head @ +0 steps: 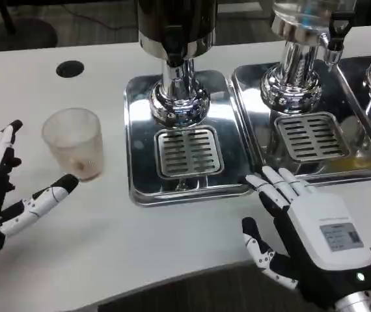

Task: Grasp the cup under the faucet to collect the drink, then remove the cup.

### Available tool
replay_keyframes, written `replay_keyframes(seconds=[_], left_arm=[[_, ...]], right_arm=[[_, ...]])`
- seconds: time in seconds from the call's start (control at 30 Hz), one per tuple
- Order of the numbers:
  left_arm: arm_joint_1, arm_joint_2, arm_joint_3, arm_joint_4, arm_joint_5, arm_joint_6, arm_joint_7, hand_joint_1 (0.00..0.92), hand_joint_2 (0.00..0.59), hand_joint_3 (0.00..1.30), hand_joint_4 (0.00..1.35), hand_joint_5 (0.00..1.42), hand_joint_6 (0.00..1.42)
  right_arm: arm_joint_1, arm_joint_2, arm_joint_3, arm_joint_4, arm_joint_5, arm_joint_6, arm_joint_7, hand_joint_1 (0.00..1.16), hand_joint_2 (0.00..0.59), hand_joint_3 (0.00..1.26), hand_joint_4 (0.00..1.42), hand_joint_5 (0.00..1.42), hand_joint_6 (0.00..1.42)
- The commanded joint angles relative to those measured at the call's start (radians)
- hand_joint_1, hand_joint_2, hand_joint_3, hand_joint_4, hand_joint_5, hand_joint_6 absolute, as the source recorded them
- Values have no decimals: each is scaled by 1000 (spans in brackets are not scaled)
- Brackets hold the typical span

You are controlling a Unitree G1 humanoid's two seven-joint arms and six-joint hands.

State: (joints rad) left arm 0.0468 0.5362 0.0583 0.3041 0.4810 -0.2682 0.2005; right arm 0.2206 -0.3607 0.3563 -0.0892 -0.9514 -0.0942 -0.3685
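Observation:
A frosted translucent cup (pixel 75 142) stands upright on the white table, left of the steel drip tray (pixel 140 136). The dark dispenser with its faucet (pixel 174 39) rises above that tray's grate (pixel 187 151). My left hand (pixel 6 195) is open at the far left, fingers spread, its thumb just short of the cup's base and not touching it. My right hand (pixel 306 227) lies open and flat near the table's front, fingertips by the tray's front right corner.
A second drip tray (pixel 342 166) with its own chrome faucet column (pixel 293 71) stands to the right, and a third at the far right edge. A black round hole (pixel 69 69) is in the table at the back left.

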Motion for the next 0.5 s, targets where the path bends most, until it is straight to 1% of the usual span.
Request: replay_keyframes(seconds=[0.03,0.07,0.1,0.33,0.5], left_arm=[[-91,-8,-27,99,-9,31,-20,65,31,0,0,181,409],[-109,-7,-33,119,-6,33,-18,44,29,0,0,105,317],[-126,-6,-37,140,-4,32,-14,36,28,0,0,77,272],[-229,4,-67,270,5,26,5,25,28,0,0,68,256],[-341,8,-102,412,5,20,10,27,26,3,0,72,255]], right_arm=[[-5,-1,-4,-14,-2,-8,-10,461,521,238,118,108,194],[-6,-2,-4,-13,-2,-9,-11,461,521,250,119,110,195],[-8,-1,-5,-12,-1,-9,-12,461,521,255,125,117,196],[-11,3,-2,-4,0,-10,-18,461,521,262,128,121,196],[-15,7,-1,2,4,-11,-27,462,521,279,141,133,206]])
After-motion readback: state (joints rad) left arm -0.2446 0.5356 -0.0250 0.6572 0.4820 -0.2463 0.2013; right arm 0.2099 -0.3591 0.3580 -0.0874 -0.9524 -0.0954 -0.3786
